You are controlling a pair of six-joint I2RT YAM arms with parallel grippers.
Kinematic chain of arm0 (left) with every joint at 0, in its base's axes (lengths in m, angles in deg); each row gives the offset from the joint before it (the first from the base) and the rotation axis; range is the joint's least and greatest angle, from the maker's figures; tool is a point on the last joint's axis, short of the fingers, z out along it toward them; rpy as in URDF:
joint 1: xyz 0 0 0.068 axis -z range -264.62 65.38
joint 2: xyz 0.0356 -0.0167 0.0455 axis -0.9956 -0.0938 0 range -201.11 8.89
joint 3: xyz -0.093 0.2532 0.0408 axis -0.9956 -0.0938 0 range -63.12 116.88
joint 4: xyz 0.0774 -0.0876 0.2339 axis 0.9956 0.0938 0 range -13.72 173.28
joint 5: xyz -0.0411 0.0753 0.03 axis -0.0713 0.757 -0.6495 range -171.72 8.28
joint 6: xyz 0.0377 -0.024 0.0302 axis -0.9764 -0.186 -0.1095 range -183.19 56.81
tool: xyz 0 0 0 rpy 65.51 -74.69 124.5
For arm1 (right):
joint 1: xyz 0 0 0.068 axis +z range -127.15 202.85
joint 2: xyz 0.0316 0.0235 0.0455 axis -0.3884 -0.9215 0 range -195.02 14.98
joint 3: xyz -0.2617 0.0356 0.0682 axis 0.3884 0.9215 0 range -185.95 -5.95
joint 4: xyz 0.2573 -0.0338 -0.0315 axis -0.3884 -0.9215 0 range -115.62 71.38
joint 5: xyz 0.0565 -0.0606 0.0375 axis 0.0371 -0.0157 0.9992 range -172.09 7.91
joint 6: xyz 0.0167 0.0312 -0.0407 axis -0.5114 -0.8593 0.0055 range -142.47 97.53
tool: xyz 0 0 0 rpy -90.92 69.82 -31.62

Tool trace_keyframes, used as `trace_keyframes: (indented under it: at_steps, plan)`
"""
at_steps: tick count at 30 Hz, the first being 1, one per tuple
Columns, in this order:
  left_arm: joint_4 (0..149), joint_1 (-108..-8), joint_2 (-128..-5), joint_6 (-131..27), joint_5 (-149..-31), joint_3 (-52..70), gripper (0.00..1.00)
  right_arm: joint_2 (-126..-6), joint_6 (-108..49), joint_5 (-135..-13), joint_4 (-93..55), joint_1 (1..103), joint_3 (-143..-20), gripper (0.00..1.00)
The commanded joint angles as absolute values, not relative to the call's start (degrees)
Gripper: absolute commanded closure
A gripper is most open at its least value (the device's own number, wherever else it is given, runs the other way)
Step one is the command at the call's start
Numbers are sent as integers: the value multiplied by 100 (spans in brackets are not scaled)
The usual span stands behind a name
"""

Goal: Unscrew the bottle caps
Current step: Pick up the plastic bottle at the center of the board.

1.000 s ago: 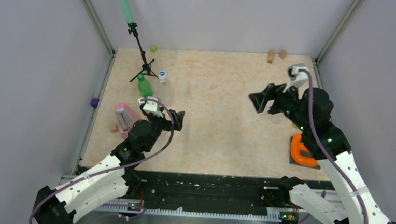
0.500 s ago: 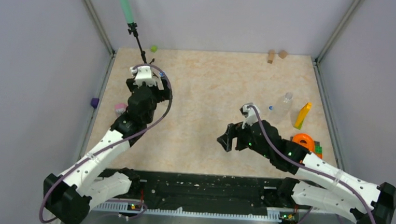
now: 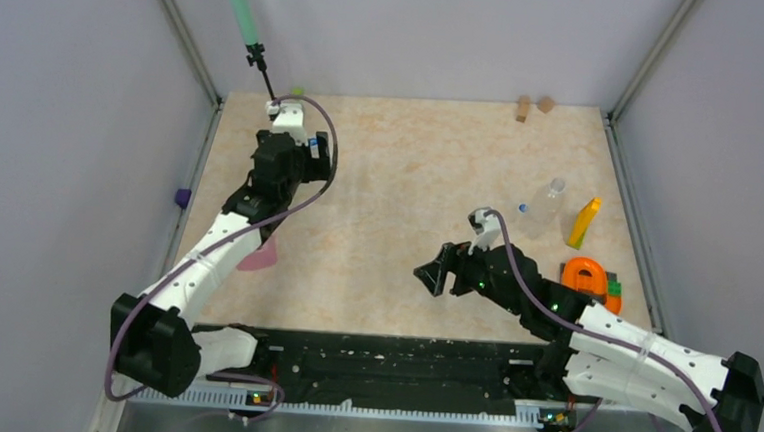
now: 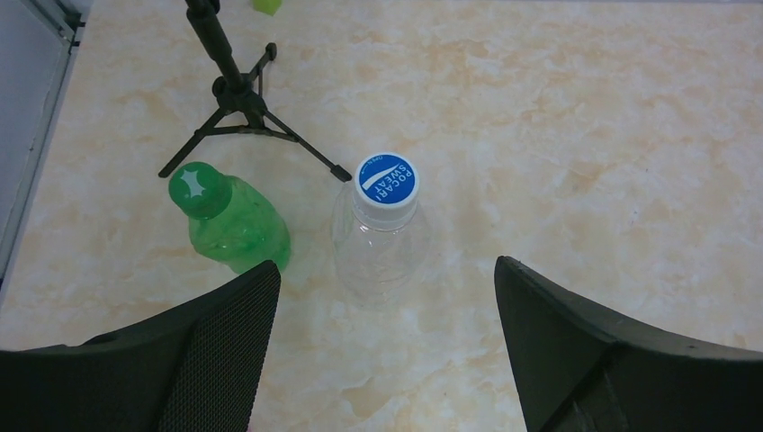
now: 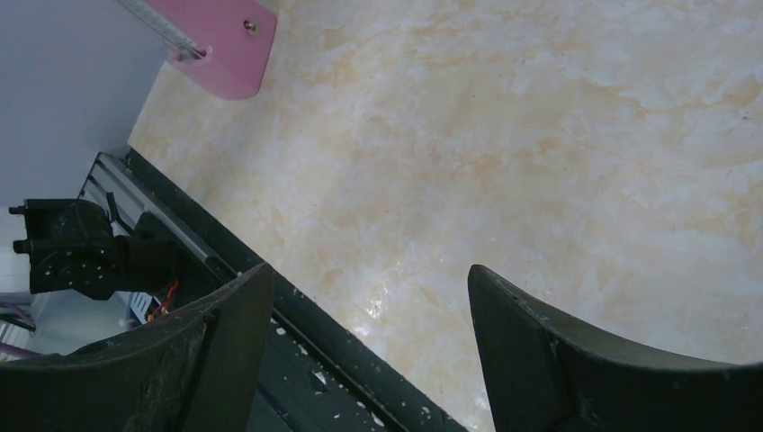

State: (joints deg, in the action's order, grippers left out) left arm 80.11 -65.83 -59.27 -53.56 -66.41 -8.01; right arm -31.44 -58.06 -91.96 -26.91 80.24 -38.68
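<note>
In the left wrist view a clear bottle [image 4: 378,247] with a blue cap [image 4: 388,178] stands upright beside a translucent green bottle [image 4: 236,232] with a dark green cap [image 4: 200,189]. My left gripper [image 4: 387,270] is open and empty, above and just short of the clear bottle. In the top view it [image 3: 309,159] is at the far left and hides the green bottle and most of the clear one. Another clear bottle [image 3: 545,204] with a blue cap [image 3: 522,209] sits at the right. My right gripper [image 3: 433,272] is open and empty over bare table near the front middle; it also shows in the right wrist view [image 5: 371,270].
A black tripod [image 4: 238,99] holding a green stick [image 3: 241,9] stands behind the bottles, with a lime-green lump [image 4: 266,5] beyond. A pink object [image 3: 259,257] lies front left. A yellow block [image 3: 584,221] and an orange object [image 3: 585,277] sit at the right; wooden blocks [image 3: 523,108] are far back.
My left arm has reached from the front left out to the far left, over the two bottles. My right arm swung from the far right to the front middle, then barely moved.
</note>
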Motion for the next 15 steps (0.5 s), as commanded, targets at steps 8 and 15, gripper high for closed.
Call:
trace_keyframes:
  at_steps: [8, 15]
  plan:
    - [6773, -6764, -6661, -5575, -6923, -699, 11, -3051, -5897, -9216, -2340, 8110, -3795, 23]
    - [6442, -6791, -6847, -5672, -6907, -789, 19, -3123, -5855, -9235, -2260, 8106, -3743, 23]
